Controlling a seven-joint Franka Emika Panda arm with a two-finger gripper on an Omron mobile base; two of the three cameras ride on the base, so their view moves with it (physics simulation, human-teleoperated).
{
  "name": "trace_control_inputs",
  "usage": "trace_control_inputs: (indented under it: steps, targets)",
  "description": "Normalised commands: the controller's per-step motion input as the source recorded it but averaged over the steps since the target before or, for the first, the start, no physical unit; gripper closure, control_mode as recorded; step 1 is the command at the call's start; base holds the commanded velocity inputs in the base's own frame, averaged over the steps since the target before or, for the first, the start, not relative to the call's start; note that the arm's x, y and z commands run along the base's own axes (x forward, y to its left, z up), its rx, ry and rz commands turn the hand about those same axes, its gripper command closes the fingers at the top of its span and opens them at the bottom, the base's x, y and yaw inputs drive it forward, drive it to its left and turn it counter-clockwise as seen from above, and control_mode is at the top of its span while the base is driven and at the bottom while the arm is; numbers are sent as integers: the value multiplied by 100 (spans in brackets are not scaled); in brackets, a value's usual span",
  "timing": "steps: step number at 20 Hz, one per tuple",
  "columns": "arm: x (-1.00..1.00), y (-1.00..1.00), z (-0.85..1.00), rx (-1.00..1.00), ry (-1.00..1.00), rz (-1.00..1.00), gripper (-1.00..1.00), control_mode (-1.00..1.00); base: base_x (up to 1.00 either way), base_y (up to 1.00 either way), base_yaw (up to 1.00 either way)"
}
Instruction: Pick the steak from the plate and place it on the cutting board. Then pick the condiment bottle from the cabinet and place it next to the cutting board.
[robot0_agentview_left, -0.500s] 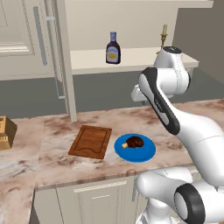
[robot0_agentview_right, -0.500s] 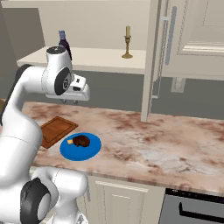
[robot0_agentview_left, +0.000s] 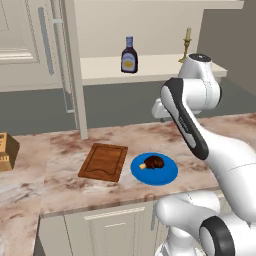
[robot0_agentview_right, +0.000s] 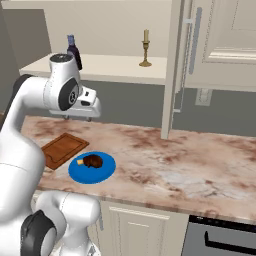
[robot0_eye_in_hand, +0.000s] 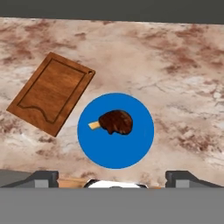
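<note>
1. On the worktop, far left, a tan block; not part of the job.
2. Next, cutting board, bare, just beside plate.
3. Steak sits mid-plate, bone end twd board. Small lump w/ narrow bone: off-centre pinch could let it slip or twist out.
4. Claw high above plate, tips spread wide, holding nothing.
5. Condiment bottle upright on cabinet shelf, candlestick well apart; reaching in may clip door handle.

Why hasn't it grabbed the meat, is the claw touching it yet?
Apart. The hand view shows the steak on the plate far below the open gripper.
</note>
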Motion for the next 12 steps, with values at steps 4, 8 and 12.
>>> trace_control_inputs:
  steps: [4, 8, 12]
  targets:
    - [-31, 0, 0, 0, 0, 0, -100, -100, 0, 0, 0]
    - [-26, 0, -1, 0, 0, 0, -100, -100, 0, 0, 0]
    - [-23, 0, -6, 0, 0, 0, -100, -100, 0, 0, 0]
